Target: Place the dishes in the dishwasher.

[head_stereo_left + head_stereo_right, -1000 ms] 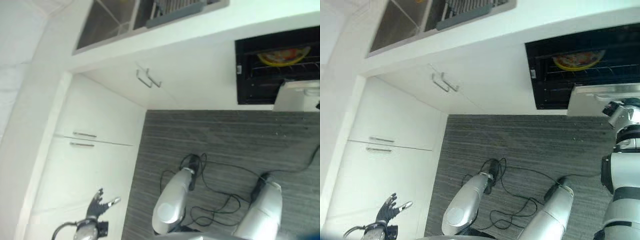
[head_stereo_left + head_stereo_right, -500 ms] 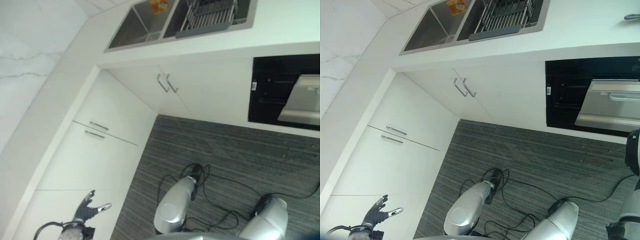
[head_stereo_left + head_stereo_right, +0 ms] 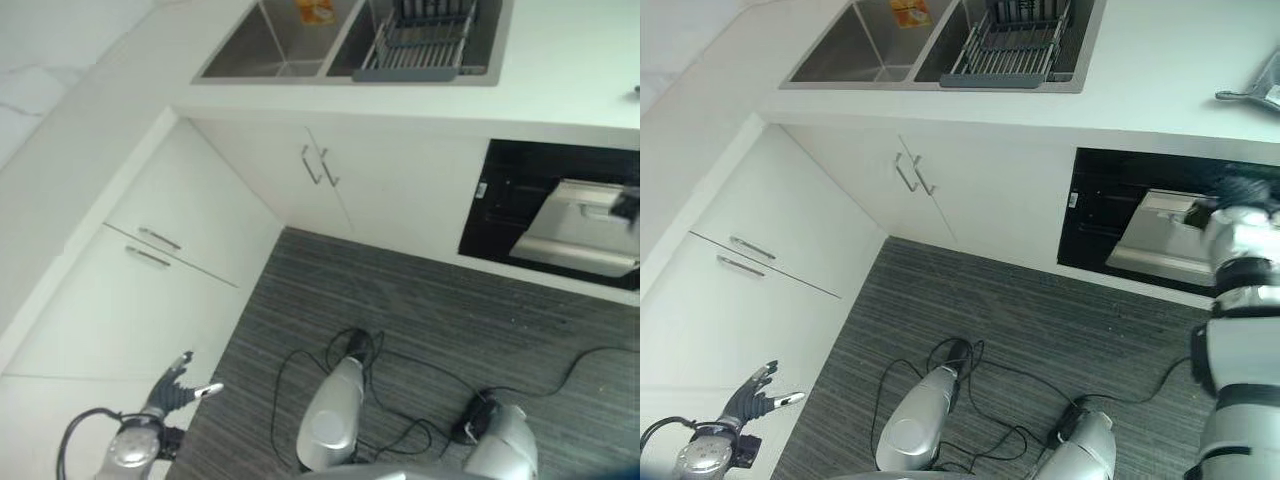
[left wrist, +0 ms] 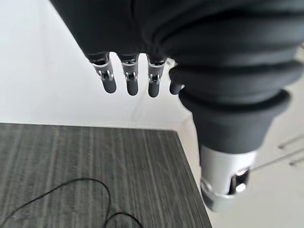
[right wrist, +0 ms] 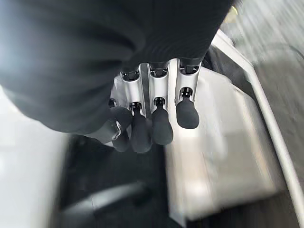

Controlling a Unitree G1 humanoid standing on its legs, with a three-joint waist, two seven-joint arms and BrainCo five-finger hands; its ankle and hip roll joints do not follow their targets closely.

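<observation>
The dishwasher is a black opening under the white counter, its silver door hanging partly open. My right hand is at the door's upper edge; in the right wrist view its fingers are relaxed over the silver door and hold nothing. A grey dish lies on the counter above the dishwasher. A dark dish rack sits in the right basin of the sink. My left hand hangs low beside the white drawers, fingers straight and empty.
An orange item lies in the sink's left basin. White cabinet doors with bar handles stand below the sink, and drawers run along the left. The floor is dark striped carpet.
The camera has shifted, showing more of the sink and counter. My right hand has risen to the dishwasher door's upper edge. The left hand stays low by the drawers.
</observation>
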